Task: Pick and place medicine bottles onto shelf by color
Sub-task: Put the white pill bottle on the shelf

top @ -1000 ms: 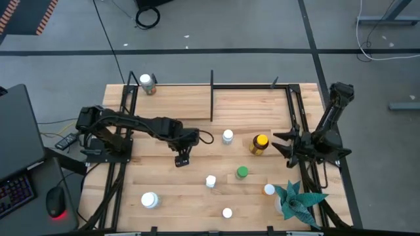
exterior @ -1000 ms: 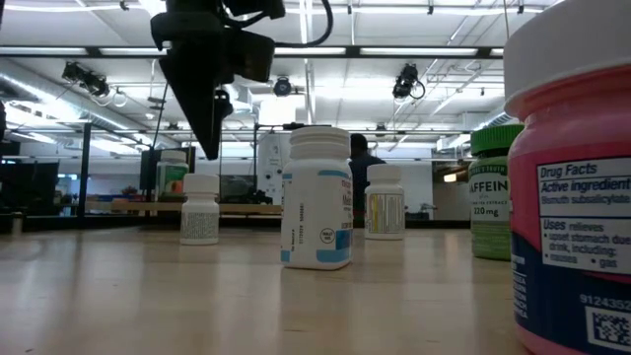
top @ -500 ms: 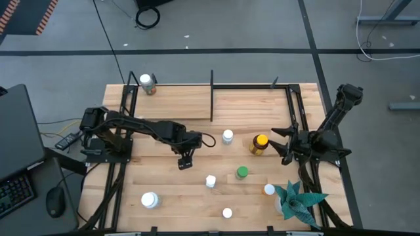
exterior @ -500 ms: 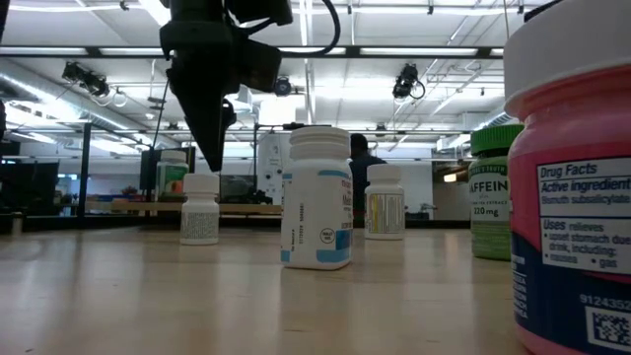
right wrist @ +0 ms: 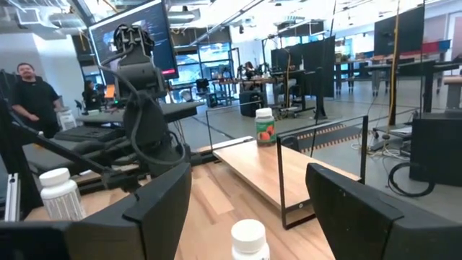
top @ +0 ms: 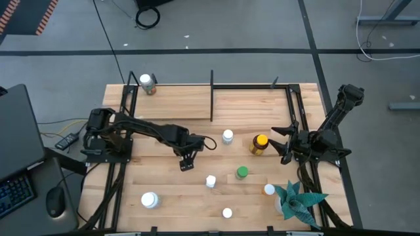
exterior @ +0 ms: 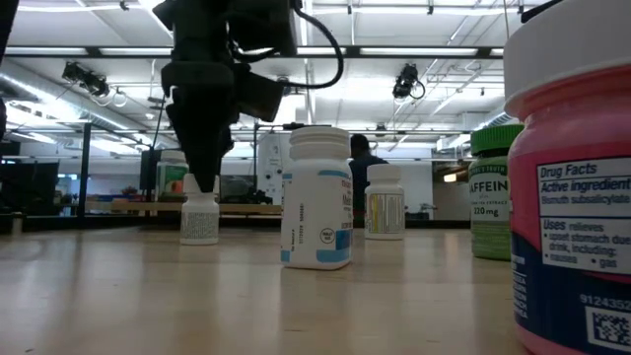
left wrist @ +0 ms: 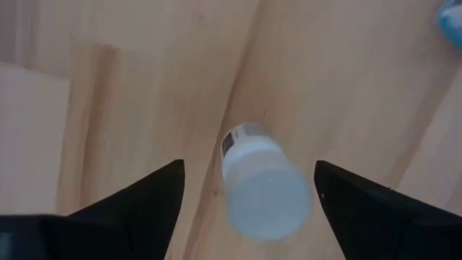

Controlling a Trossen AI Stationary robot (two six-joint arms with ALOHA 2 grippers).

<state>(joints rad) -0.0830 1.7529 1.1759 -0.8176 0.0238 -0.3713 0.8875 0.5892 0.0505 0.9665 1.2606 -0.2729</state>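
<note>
My left gripper point(top: 187, 164) points straight down, open, over a small white bottle point(left wrist: 263, 191) that stands upright on the table. The gripper hides this bottle in the high view. In the low view the fingertips point(exterior: 202, 182) reach the level of its cap point(exterior: 200, 180); whether they touch it I cannot tell. My right gripper point(top: 279, 143) waits open at the table's right side, pointing level toward the left, beside the amber bottle with a yellow cap point(top: 260, 144). One bottle point(top: 148, 83) stands at the far left end of the shelf point(top: 249, 101).
Other bottles stand on the table: white ones point(top: 227, 136), point(top: 210, 181), point(top: 149, 200), point(top: 227, 213), point(top: 268, 190) and a green-capped one point(top: 242, 173). A teal spiky plant point(top: 298, 200) sits at the near right corner. A black frame stands at the shelf's right end.
My left gripper has come down and a little toward the table's right, from well above the small white bottle to the level of its cap, staying open. The bottles have not moved.
</note>
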